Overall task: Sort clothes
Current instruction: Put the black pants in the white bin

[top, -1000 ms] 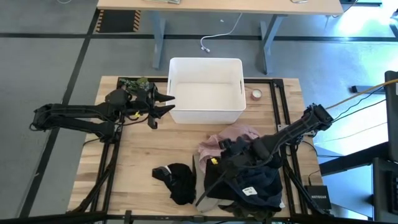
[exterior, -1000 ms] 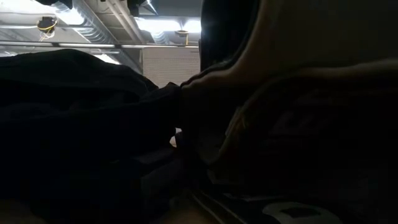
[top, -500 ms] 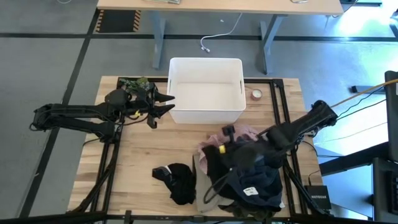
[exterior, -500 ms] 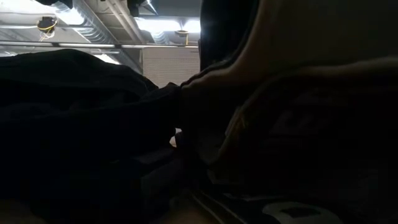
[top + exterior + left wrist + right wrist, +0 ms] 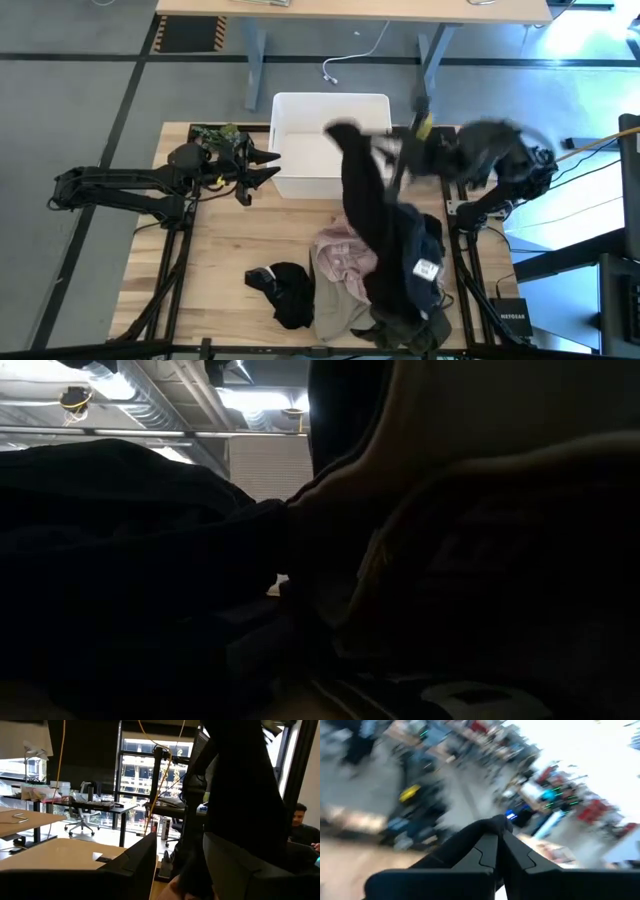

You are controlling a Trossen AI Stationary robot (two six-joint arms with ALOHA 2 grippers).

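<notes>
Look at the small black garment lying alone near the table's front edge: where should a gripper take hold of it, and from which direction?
Grip the black garment at its bunched middle, where the folds stand thickest, coming straight down from above. It lies crumpled on the wooden table, apart from the pile, so probably nothing else gets pinched. The left gripper waits open by the white bin.

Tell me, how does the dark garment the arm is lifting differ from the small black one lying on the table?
The navy garment hangs stretched out from the right gripper, its top over the white bin; the black garment lies crumpled flat on the table, untouched. The navy garment looks much longer and shows a white label; the black one is compact with no label visible. Both are dark, soft fabric.
</notes>
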